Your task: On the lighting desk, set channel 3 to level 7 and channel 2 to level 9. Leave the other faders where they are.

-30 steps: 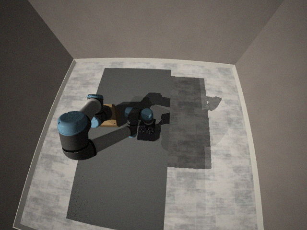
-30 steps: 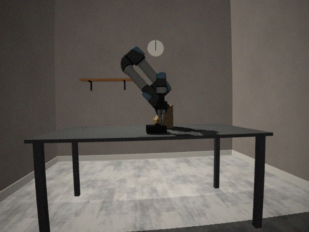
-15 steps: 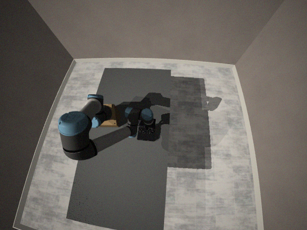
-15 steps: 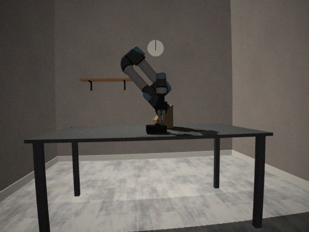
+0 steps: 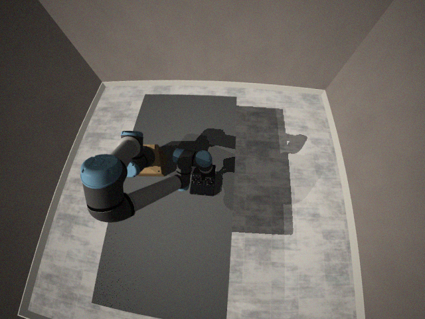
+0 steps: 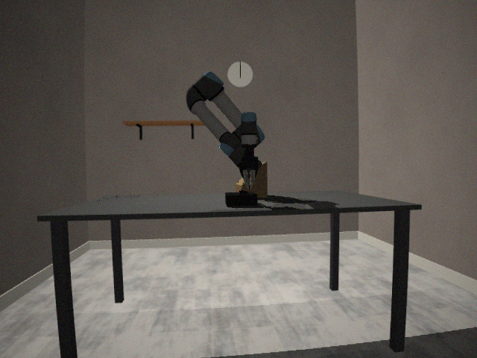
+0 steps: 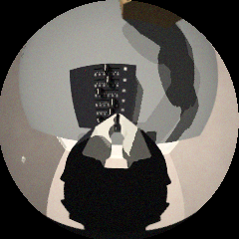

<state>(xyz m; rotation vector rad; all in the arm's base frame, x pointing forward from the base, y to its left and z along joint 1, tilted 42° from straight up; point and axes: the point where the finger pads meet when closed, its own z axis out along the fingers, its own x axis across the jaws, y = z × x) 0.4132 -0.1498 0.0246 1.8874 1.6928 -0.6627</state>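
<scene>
The lighting desk [image 5: 204, 183] [image 6: 241, 199] [image 7: 82, 95] is a small black box on the dark table, with several rows of faders and small pale marks along one side. My gripper [image 7: 118, 115] [image 6: 249, 187] is shut with nothing between its fingers. Its tips point down at the near edge of the desk, at the end of the fader rows, a little above the desk's top in the exterior view. In the top view the wrist covers part of the desk. The fader levels are too small to read.
A tan wooden block [image 5: 153, 161] [image 6: 262, 179] [image 7: 149, 12] stands on the table [image 5: 171, 240] [image 6: 153, 208] behind the desk, by the arm's base. A shelf [image 6: 162, 123] and a round clock [image 6: 240, 74] hang on the back wall.
</scene>
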